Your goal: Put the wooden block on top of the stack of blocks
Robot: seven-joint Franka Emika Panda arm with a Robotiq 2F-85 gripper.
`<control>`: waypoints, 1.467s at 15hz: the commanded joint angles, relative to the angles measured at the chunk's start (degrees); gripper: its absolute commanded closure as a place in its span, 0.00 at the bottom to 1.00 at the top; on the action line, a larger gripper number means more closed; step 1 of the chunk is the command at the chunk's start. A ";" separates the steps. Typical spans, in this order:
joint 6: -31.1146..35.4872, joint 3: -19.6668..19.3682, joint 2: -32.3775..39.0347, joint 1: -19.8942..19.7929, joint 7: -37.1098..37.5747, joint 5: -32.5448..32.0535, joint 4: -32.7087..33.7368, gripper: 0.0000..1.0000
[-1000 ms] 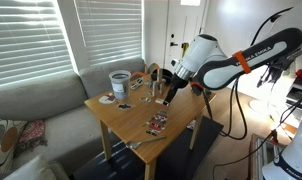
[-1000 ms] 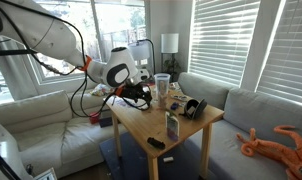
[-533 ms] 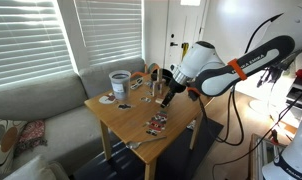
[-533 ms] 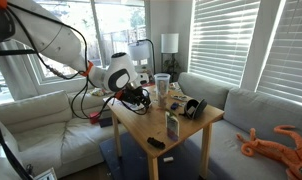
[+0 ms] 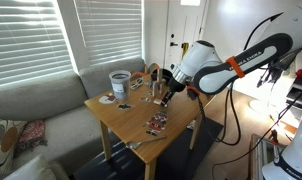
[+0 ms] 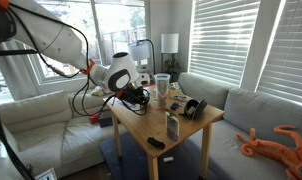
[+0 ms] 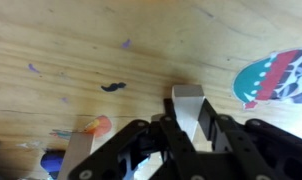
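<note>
block lies flat on bench, between the fingers of the end effector; blurred view, cannot tell if they grip it yet. risk: off-centre pinch, so block may twist or slip on lift.

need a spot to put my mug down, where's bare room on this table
Bare wood lies in the middle of the table, bordered by the white tub, the printed cards and the hand. Crowded: the far edge around the tub, with a dark round thing and small items.
</note>
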 commanded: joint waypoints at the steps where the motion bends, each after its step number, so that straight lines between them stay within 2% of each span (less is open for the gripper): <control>1: -1.30 0.42 -2.34 1.79 -5.53 4.86 0.89 0.93; 4: -5.60 0.12 -4.33 1.70 -6.00 2.70 5.08 0.93; 6: -10.12 -0.09 -5.45 0.06 -2.09 -1.91 10.00 0.93; 10: -19.45 0.49 -2.78 -2.53 6.07 -8.16 24.83 0.93; 12: -26.32 0.55 -0.29 -2.89 9.52 -9.93 32.67 0.93; 14: -31.64 -0.09 0.51 -2.66 9.08 -9.40 37.28 0.93; 15: -27.14 -0.36 -2.67 -2.22 7.30 -8.05 31.07 0.93; 16: -28.10 -0.43 -2.17 -2.21 7.30 -8.02 32.59 0.72; 18: -28.02 -0.43 -2.13 -2.20 7.29 -8.02 32.16 0.72; 19: -25.59 0.03 -2.99 -2.66 14.45 -10.47 30.23 0.93; 22: -22.25 0.25 -5.38 -3.43 25.92 -14.45 26.81 0.93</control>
